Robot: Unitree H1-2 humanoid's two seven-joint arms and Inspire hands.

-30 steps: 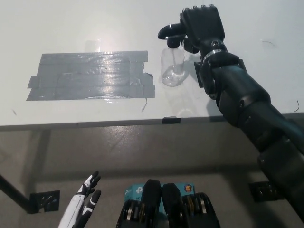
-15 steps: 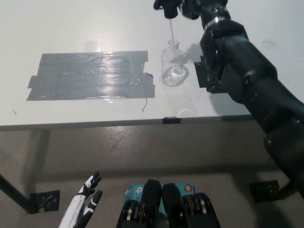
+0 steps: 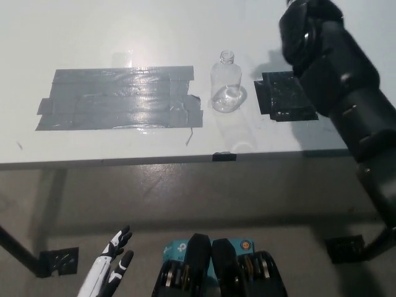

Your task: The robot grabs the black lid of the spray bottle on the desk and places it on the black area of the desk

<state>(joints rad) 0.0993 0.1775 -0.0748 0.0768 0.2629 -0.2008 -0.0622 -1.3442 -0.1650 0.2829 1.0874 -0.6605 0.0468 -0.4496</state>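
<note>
The clear spray bottle [image 3: 226, 83] stands upright on the white desk [image 3: 124, 37], its neck bare with no lid on it. The black lid is nowhere in view. My black right arm [image 3: 337, 74] rises from the lower right and leaves the picture at the top right, so its hand is out of sight. A black patch [image 3: 286, 96] lies on the desk just right of the bottle, partly under the arm. My white left hand [image 3: 109, 272] rests low at the lower left, below the desk, fingers apart and holding nothing.
A wide patch of grey tape [image 3: 117, 99] covers the desk left of the bottle. The desk's front edge [image 3: 185, 161] runs across the middle, with floor below it. A small black tab [image 3: 224, 156] sits on that edge.
My right hand lifted the black lid and its tube out of the bottle and went up out of the picture. The black patch now shows. The left hand stayed put.
</note>
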